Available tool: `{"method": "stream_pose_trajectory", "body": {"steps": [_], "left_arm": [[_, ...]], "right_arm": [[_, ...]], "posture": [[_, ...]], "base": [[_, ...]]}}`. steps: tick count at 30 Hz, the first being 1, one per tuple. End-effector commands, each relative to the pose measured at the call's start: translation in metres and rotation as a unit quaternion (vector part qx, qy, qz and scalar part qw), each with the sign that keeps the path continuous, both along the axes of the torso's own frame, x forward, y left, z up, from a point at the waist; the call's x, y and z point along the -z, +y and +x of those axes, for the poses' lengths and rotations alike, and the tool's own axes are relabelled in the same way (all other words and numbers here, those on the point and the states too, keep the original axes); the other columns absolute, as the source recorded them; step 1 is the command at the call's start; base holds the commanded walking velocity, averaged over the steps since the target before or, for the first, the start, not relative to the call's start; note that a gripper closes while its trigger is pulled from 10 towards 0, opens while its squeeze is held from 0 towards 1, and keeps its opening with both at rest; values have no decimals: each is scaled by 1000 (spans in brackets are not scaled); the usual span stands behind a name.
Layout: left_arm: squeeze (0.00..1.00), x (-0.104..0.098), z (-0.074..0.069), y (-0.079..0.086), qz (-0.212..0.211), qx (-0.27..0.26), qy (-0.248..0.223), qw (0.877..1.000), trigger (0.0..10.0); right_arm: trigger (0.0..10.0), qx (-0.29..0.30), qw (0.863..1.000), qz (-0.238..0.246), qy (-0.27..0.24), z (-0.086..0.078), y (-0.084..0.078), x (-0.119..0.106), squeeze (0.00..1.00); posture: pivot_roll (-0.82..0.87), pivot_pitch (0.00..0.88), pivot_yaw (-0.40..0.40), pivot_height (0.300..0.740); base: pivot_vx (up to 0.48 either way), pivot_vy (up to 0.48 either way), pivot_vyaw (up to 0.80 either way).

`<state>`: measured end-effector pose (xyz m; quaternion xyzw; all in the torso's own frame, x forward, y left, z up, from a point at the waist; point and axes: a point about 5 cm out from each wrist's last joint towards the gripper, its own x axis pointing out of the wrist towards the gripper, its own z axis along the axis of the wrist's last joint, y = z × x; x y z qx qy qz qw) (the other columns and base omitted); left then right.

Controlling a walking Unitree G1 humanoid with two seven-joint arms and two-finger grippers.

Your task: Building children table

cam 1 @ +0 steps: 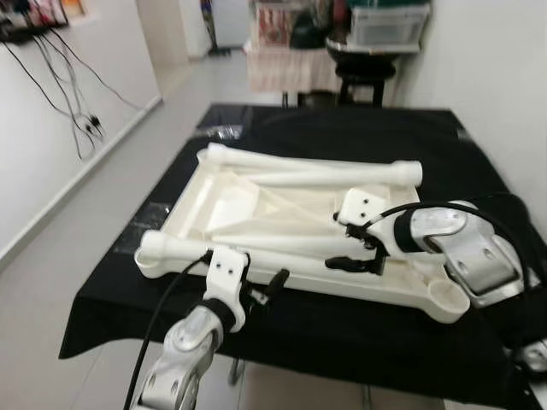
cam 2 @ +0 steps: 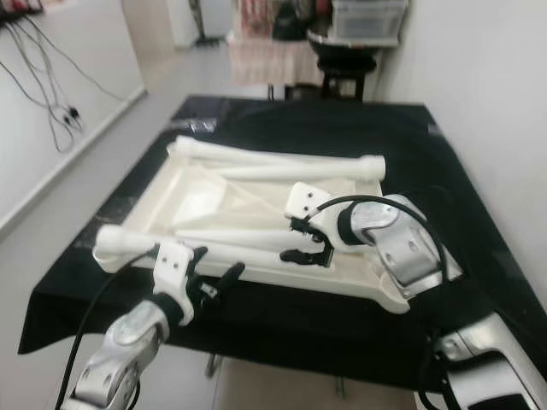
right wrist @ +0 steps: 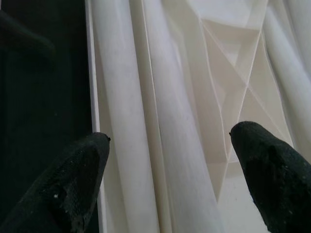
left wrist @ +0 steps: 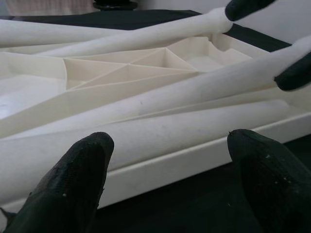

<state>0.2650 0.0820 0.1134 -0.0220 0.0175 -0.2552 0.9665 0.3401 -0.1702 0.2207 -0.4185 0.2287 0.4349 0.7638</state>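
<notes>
A white plastic tabletop (cam 1: 214,192) lies upside down on the black-covered table (cam 1: 342,128). Four white tube legs rest loose on it: two along the far edge (cam 1: 308,161) and two near the front (cam 1: 256,246). My right gripper (cam 1: 355,254) is open over the tabletop's near right part, its fingers (right wrist: 73,179) spread on either side of a leg (right wrist: 170,121). My left gripper (cam 1: 267,288) is open just off the near rim (left wrist: 170,162), level with it, with nothing between its fingers (left wrist: 73,179).
The black cloth hangs over the table's near edge (cam 1: 282,342). Cables (cam 1: 77,94) hang on the white wall at the left, with open floor below. A dark stool (cam 1: 363,77) and a storage box (cam 1: 385,26) stand behind the table. A wall runs along the right.
</notes>
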Motion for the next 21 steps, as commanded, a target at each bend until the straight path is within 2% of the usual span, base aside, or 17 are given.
{"method": "stream_pose_trajectory", "body": {"steps": [1, 5, 6, 13, 15, 19, 21], "left_arm": [[0, 1, -2, 0, 4, 6, 7, 1000, 10000], [0, 0, -3, -1, 3, 7, 8, 1000, 10000], [0, 0, -4, -1, 1, 8, 9, 1000, 10000], [0, -1, -6, -2, -1, 9, 8, 1000, 10000], [0, -2, -7, -2, -3, 12, 8, 1000, 10000], [0, -2, -7, -2, -5, 15, 9, 1000, 10000], [0, -2, -8, -3, -5, 16, 11, 1000, 10000]], "right_arm": [[10000, 14, 999, -32, 17, 5, -1, 5, 0], [10000, 35, 997, -59, 22, 12, -2, 5, 0], [10000, 53, 995, -81, 29, 18, -5, 4, 0], [10000, 67, 988, -128, 45, 22, -16, 4, 0], [10000, 84, 981, -169, 49, 27, -28, 4, 0], [10000, 96, 973, -205, 53, 30, -37, 7, 0], [10000, 94, 962, -250, 56, 31, -41, 15, 0]], "posture": [[35, 17, -3, 740], [40, 24, -13, 740], [46, 27, -18, 740], [47, 34, -23, 740], [42, 42, -25, 740], [42, 42, -25, 740], [40, 47, -29, 740]], "base": [[0, 0, 0], [0, 0, 0], [0, 0, 0], [0, 0, 0], [0, 0, 0], [0, 0, 0], [0, 0, 0]]}}
